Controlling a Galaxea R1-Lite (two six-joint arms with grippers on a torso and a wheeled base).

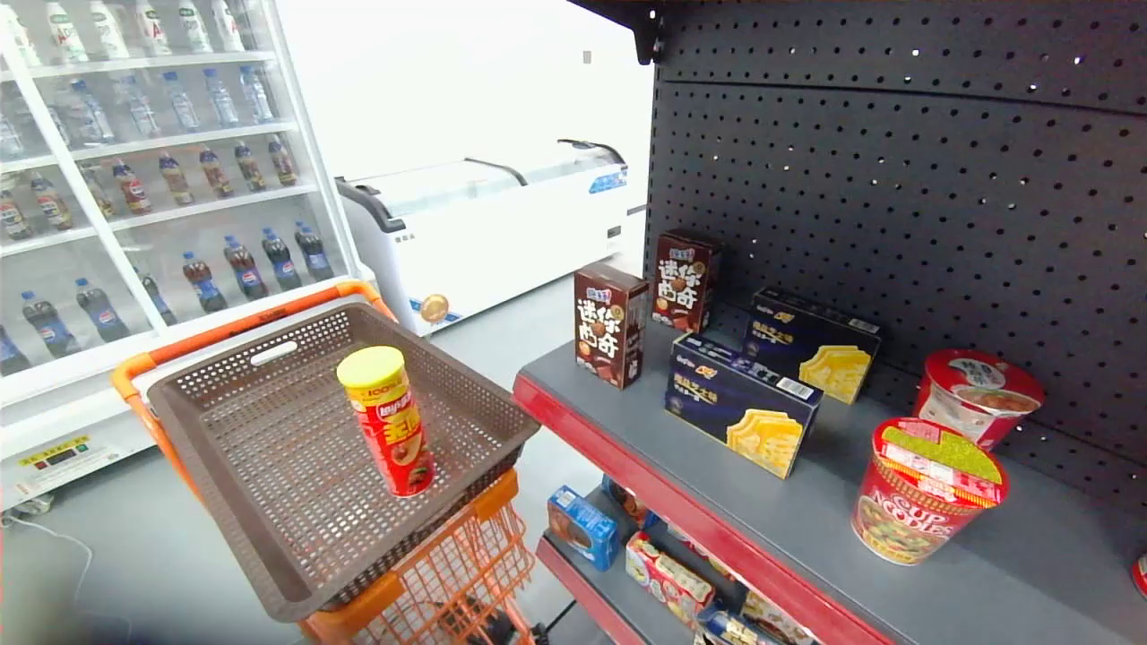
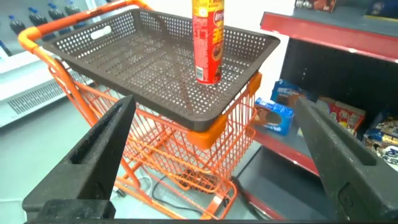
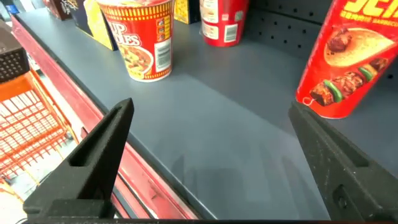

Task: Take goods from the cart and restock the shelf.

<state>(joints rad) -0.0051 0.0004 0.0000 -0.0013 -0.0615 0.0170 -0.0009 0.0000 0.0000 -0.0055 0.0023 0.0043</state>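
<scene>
1. Chip can [image 1: 387, 421] stands upright, alone, in the brown cart basket [image 1: 269, 448]; a light, stiff, slick tube, probably best gripped mid-body.
2. Left hand [image 2: 212, 104] and right hand [image 3: 211, 109] both gape open, empty.
3. Shelf [image 1: 627, 421] holds one red can [image 3: 348, 56], two noodle cups [image 1: 927, 488], two blue boxes [image 1: 739, 417], two brown boxes [image 1: 609, 324].

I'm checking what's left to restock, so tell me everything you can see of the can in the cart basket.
The can is a tall red tube, seemingly cardboard, with yellow print and a yellow lid in place. It stands upright on the floor of the brown perforated basket, toward the shelf side, touching nothing else.
</scene>
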